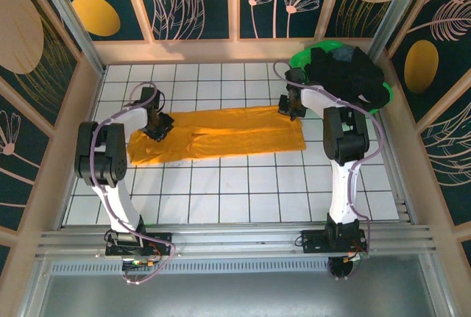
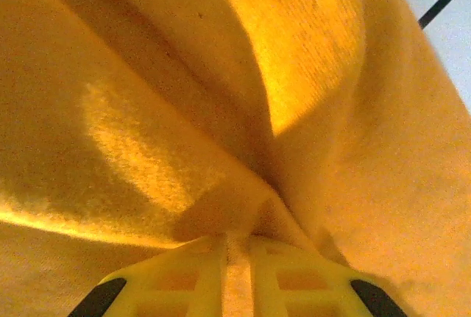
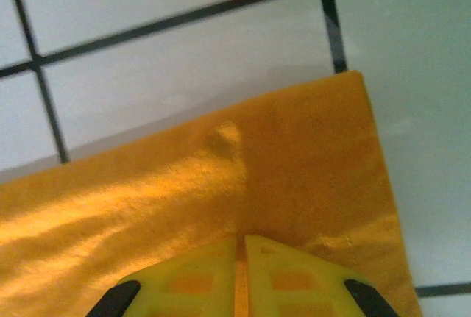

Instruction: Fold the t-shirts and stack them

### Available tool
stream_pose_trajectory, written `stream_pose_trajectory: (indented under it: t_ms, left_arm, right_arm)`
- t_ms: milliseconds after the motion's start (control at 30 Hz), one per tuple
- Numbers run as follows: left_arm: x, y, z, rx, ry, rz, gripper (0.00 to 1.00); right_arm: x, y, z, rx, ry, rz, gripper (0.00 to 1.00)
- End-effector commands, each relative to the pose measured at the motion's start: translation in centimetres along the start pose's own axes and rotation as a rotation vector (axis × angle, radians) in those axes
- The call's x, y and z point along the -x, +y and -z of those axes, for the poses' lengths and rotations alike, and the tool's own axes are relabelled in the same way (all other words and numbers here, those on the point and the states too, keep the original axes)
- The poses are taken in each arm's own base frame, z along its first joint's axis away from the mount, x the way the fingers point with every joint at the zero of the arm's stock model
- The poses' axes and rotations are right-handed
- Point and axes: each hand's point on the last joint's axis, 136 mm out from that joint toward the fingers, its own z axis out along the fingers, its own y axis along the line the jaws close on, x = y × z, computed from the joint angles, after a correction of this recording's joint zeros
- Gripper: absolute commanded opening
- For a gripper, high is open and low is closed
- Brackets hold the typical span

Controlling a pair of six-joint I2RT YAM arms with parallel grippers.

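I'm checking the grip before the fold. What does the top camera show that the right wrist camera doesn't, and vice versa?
Top external gives the layout: the whole orange t-shirt spread lengthwise on the tiled table, the left gripper near its left end, and dark t-shirts heaped in the green basket at the far right. Right wrist gives the close-up: the right gripper with jaws slightly open over a sliver of orange cloth, beside a squared corner of the shirt. Both show that gripper at the shirt's right end, and the tiles.
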Motion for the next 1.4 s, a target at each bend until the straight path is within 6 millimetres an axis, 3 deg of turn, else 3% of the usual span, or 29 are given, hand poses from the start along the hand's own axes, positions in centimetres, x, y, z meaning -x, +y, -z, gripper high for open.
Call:
stream_pose_trajectory:
  t_ms: [0,100,267,367,467,567,667,800,900,967,1067,1167,1267,1367]
  left_arm:
    - [2.0,-2.2,-2.7,-0.005,-0.003,0.003,0.15]
    - [4.7,-5.9,-4.5,-0.052,-0.026,0.006,0.16]
    - [7.4,-14.1,-7.1,-0.249,-0.03,0.034,0.18]
    - [6.5,-19.6,-8.3,-0.368,0.008,-0.011,0.18]
    - [3.9,-24.2,-9.3,-0.476,0.067,-0.049,0.18]
    - [0.3,-27.6,-10.0,-0.601,0.138,-0.068,0.18]
    - [-2.8,-30.2,-10.2,-0.71,0.2,-0.096,0.19]
    - [-4.2,-32.7,-8.7,-0.781,0.204,-0.141,0.27]
    - [-3.4,-34.3,-5.2,-0.816,0.156,-0.176,0.36]
    - [-2.5,-34.9,-2.0,-0.813,0.1,-0.213,0.44]
    - [-2.4,-34.6,2.2,-0.787,0.041,-0.265,0.48]
    - [-3.7,-32.0,4.9,-0.7,0.003,-0.323,0.48]
    - [-6.7,-27.0,5.9,-0.559,0.018,-0.373,0.47]
    - [-9.5,-19.4,5.9,-0.382,0.061,-0.412,0.46]
  right_arm:
    - [-5.7,-3.2,-0.8,-0.145,0.166,-0.008,0.12]
    - [-10.3,-3.8,0.7,-0.162,0.236,-0.022,0.12]
    - [-20.0,-1.7,4.0,-0.113,0.366,0.058,0.14]
    - [-25.8,0.4,5.7,-0.029,0.468,0.122,0.14]
    - [-30.1,3.9,7.1,0.11,0.543,0.227,0.16]
    - [-32.3,8.4,8.2,0.278,0.582,0.338,0.2]
    - [-32.5,11.6,8.8,0.366,0.595,0.384,0.21]
    - [-31.1,13.4,9.6,0.423,0.565,0.357,0.27]
    - [-30.0,12.7,10.8,0.392,0.518,0.344,0.32]
    - [-29.1,11.6,12.0,0.365,0.471,0.331,0.36]
    - [-27.9,9.6,13.9,0.355,0.4,0.305,0.42]
    - [-27.7,7.3,14.9,0.339,0.357,0.297,0.46]
    - [-28.8,5.3,14.3,0.288,0.379,0.32,0.48]
    - [-30.1,4.9,13.5,0.278,0.415,0.356,0.49]
